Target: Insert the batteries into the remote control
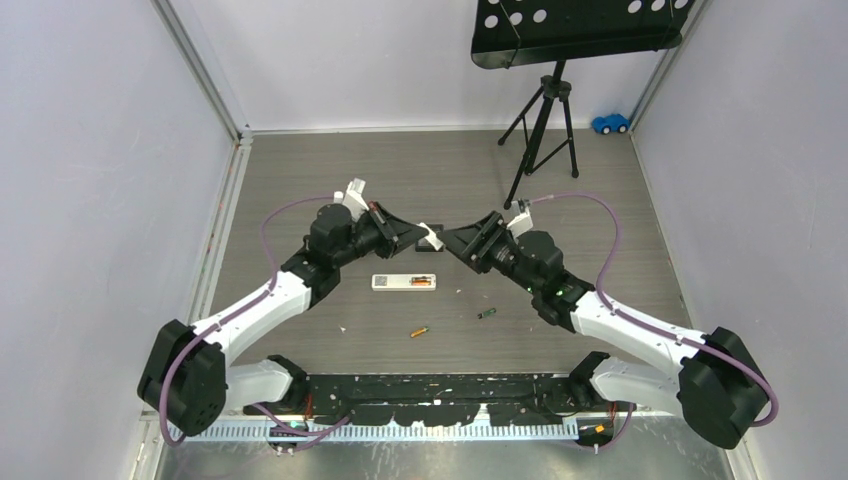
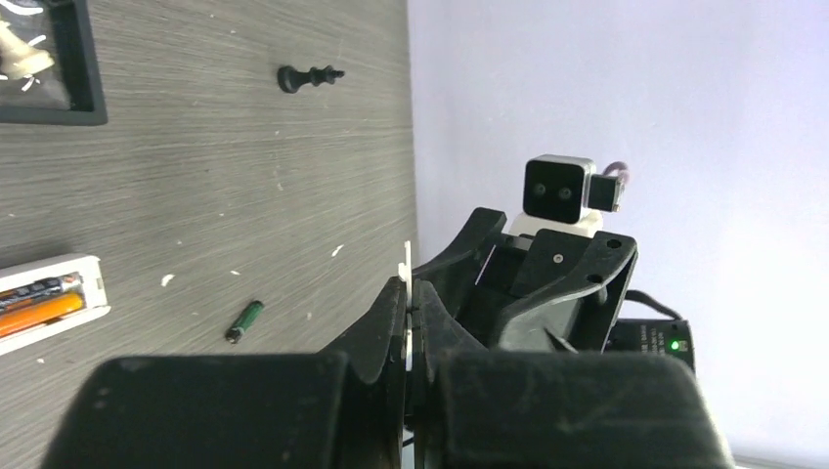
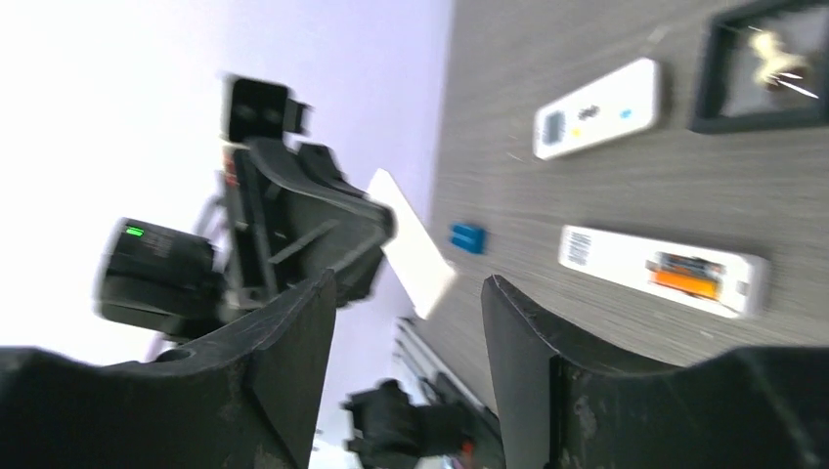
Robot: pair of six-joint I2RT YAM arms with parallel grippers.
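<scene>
The remote control [image 1: 393, 282] lies back up on the table with its battery bay open. An orange and a black battery sit in the bay, which also shows in the left wrist view [image 2: 44, 305] and the right wrist view [image 3: 687, 275]. Loose on the table are a green-and-black battery [image 1: 486, 313] [image 2: 244, 320] and an orange battery [image 1: 419, 331]. Above the remote, my left gripper [image 1: 420, 235] [image 2: 409, 288] is shut on a thin white battery cover [image 1: 432, 238] [image 2: 407, 262] [image 3: 411, 244]. My right gripper [image 1: 455, 241] [image 3: 409, 283] faces it, open, with the cover's free end just beyond its fingertips.
A shorter white remote [image 3: 598, 107], a black tray [image 3: 763, 63] [image 2: 86, 68], a black chess piece [image 2: 309, 76] and a small blue block [image 3: 467, 237] lie on the table. A music stand on a tripod [image 1: 540, 125] and a blue toy car [image 1: 610, 123] stand at the back.
</scene>
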